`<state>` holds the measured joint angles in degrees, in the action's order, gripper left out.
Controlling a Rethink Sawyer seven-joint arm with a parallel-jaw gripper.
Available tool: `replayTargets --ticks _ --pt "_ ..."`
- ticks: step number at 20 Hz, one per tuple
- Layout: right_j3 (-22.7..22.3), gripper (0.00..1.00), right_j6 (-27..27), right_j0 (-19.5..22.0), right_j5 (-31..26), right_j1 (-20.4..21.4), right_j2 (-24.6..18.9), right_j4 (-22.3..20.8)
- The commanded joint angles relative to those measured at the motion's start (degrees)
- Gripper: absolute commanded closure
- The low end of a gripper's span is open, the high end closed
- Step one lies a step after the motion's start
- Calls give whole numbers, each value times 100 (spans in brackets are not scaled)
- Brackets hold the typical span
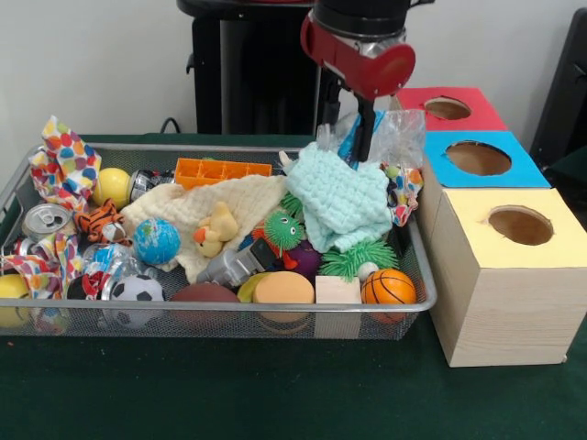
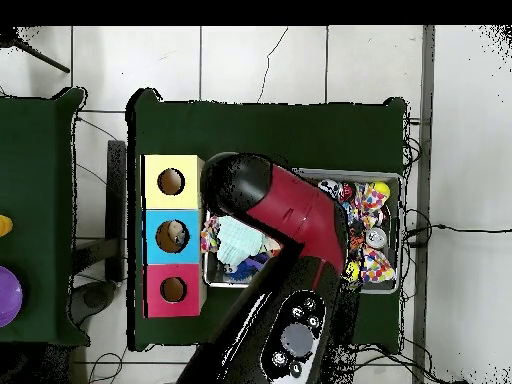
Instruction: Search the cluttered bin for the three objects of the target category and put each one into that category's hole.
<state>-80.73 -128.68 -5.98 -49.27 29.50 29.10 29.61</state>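
Note:
The bin is a wide silver wire-mesh basket heaped with clutter; in the overhead view it shows on both sides of the arm. The red-topped box stands at the far right with its round hole; in the overhead view the hole is at the lower left. My gripper hangs over the bin's far right corner, down at a mint knitted cloth and a clear plastic bag. In the overhead view the arm hides the gripper.
A blue-topped box and a yellow-topped box stand in front of the red one. The bin holds a basketball, soccer ball, globe ball, yellow ball, duck plush, orange tray and can.

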Motion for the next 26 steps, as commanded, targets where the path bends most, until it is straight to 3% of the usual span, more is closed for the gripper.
replayTargets --ticks 1,3,10,19,26 --pt "-386 100 -901 350 -721 131 -964 358" --pt "-451 100 -900 391 -675 107 -1045 422" --pt "-429 100 -1902 -146 -637 -124 -630 380" --pt "-829 100 -2088 -284 -646 -90 -772 778" --pt "-802 100 -2248 -457 -702 -265 -528 682"
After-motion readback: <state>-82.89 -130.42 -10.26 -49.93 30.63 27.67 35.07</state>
